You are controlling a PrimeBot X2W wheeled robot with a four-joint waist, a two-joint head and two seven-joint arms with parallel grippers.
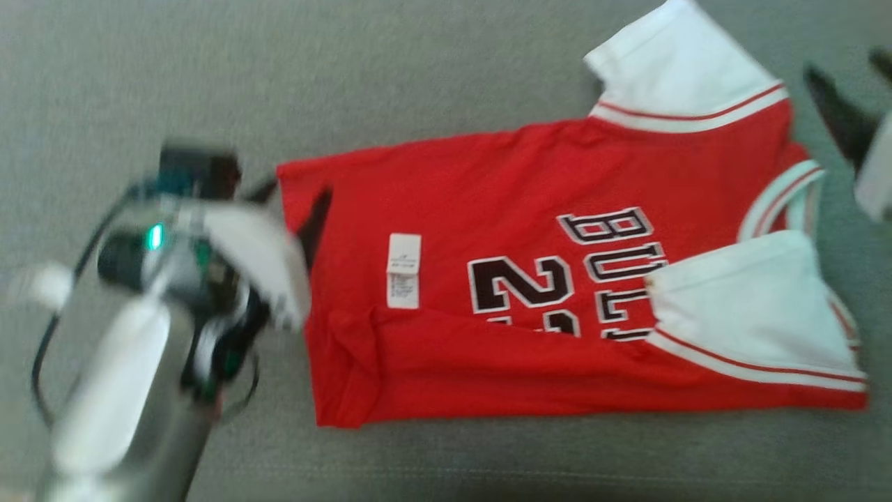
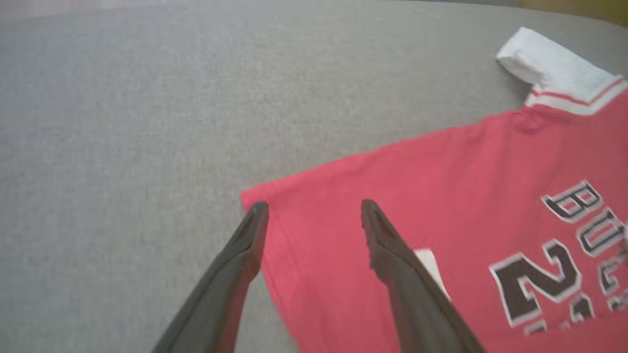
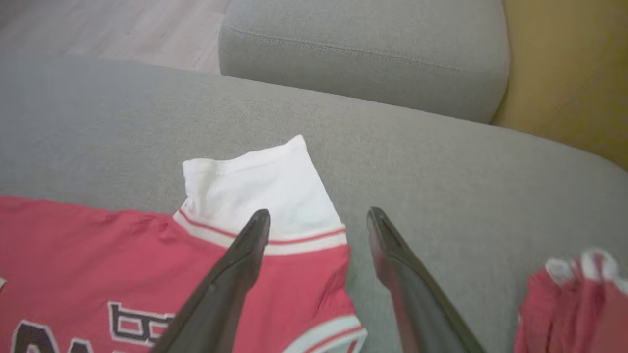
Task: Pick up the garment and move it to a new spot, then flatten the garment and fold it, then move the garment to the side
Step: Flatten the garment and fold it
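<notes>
The garment (image 1: 557, 279), a red jersey with white sleeves and black lettering, lies spread out on the grey sofa cushion (image 1: 418, 84), with its lower edge folded up over the number. My left gripper (image 1: 289, 206) hovers at the garment's hem corner (image 2: 255, 196), its fingers apart and nothing between them; one finger is over the red cloth (image 2: 441, 196), the other at its edge. My right gripper (image 1: 857, 87) is open beside the collar end. In the right wrist view it (image 3: 319, 218) straddles the edge of the white sleeve (image 3: 260, 186), holding nothing.
A second grey cushion (image 3: 363, 54) lies beyond the sleeve, with a yellow surface (image 3: 564, 73) to its right and wooden floor (image 3: 113, 29) to its left. Another bunched red and white cloth (image 3: 574, 299) sits at the right wrist view's lower right.
</notes>
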